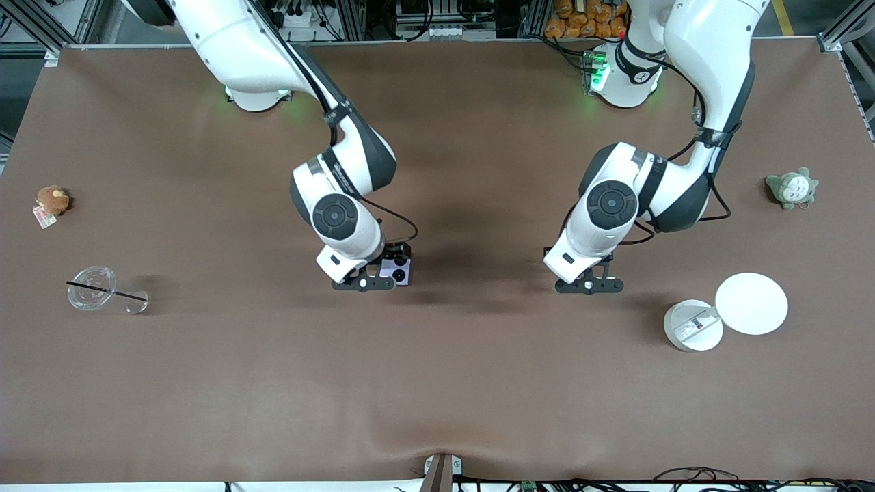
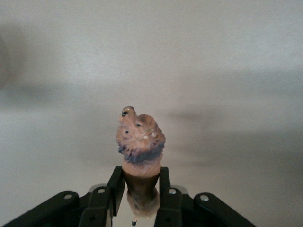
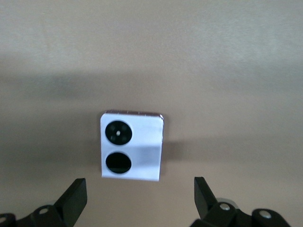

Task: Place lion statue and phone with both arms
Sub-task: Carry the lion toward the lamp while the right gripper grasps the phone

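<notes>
The lion statue (image 2: 140, 137), a small reddish-brown figurine with a dark mane, is clamped between the fingers of my left gripper (image 2: 140, 182), head pointing away from the hand. In the front view that gripper (image 1: 588, 283) hangs low over the bare middle of the table, and the hand hides the statue. The pale lavender phone (image 3: 142, 142) with two black circles lies flat on the table. My right gripper (image 3: 139, 189) is open wide well above it, touching nothing. In the front view the phone (image 1: 398, 271) lies beside the right gripper (image 1: 364, 282).
A brown plush with a tag (image 1: 52, 200) and a clear lid with a black straw (image 1: 92, 288) lie toward the right arm's end. A grey-green plush (image 1: 791, 188) and two white discs (image 1: 752, 303) (image 1: 692, 326) lie toward the left arm's end.
</notes>
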Tool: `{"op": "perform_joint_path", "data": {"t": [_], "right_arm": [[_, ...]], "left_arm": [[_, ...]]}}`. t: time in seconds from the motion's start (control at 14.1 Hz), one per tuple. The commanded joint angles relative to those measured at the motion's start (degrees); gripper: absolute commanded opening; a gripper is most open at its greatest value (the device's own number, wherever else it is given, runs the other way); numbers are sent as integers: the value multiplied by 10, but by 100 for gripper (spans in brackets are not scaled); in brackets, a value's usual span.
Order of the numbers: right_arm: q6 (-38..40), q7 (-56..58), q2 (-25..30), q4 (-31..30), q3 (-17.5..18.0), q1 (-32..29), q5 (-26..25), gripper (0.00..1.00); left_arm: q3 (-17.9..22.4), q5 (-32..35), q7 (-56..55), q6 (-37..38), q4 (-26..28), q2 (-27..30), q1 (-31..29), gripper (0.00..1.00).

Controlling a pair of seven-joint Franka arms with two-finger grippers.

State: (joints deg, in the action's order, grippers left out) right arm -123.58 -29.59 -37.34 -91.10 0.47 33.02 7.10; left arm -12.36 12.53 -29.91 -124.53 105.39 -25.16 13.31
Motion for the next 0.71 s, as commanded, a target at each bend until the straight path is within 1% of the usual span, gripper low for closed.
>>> {"op": "perform_joint_path", "data": {"t": [0.0,0.14,0.28,0.36,0.64], "right_arm": [[-17,-6,-27,12,-5,7,-16,100],[-32,-6,-35,13,-5,13,-19,100],[-41,-7,-40,14,-4,14,-19,100],[-51,-6,-44,14,-4,20,-19,100],[-71,-7,-61,14,-5,28,-20,100]], "left_arm": [[-6,56,14,-12,29,13,-40,0],[-6,72,27,-42,42,5,-51,0],[-6,72,53,-79,53,-4,-84,0],[-6,72,70,-97,58,-6,-90,0],[-6,72,117,-127,62,-17,-111,0]]}}
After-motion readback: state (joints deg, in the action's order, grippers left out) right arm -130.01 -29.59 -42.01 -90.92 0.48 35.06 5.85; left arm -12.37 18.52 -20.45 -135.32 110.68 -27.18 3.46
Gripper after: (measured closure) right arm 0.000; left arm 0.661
